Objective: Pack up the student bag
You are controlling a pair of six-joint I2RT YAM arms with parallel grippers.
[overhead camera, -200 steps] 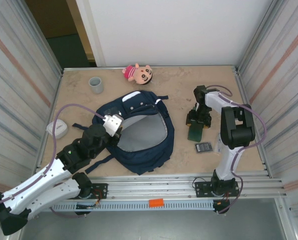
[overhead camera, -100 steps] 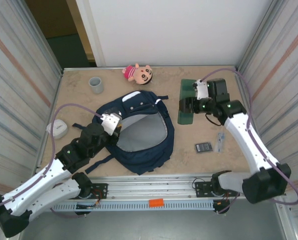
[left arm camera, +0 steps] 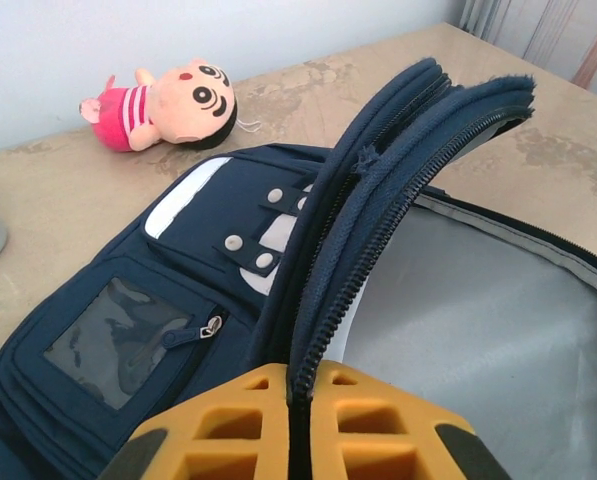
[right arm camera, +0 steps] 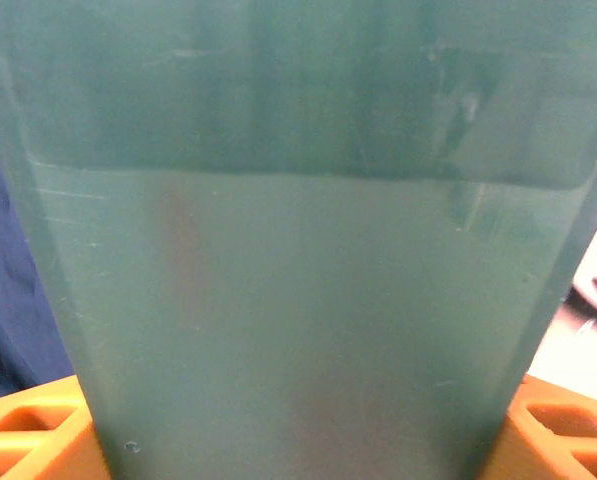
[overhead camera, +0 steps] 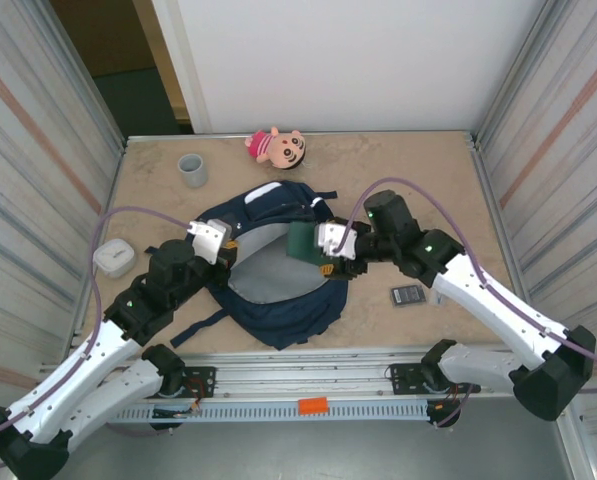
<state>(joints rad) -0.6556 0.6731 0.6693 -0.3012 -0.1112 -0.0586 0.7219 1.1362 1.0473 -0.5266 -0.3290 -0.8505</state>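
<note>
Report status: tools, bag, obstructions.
Left tool shut on rim of large navy-blue fabric backpack, holding it open. Right tool gripping flat dark-green rectangular item over the mouth. Nothing visible blocking the opening.

The right gripper (overhead camera: 320,250) has swung its flat dark-green plastic case (overhead camera: 300,242) leftward from the far right, over the open navy-blue fabric backpack (overhead camera: 278,305).

White arms (overhead camera: 498,300) with black joints and lilac cables (overhead camera: 388,181) carry orange, ribbed claw fingers (left arm camera: 228,420).
</note>
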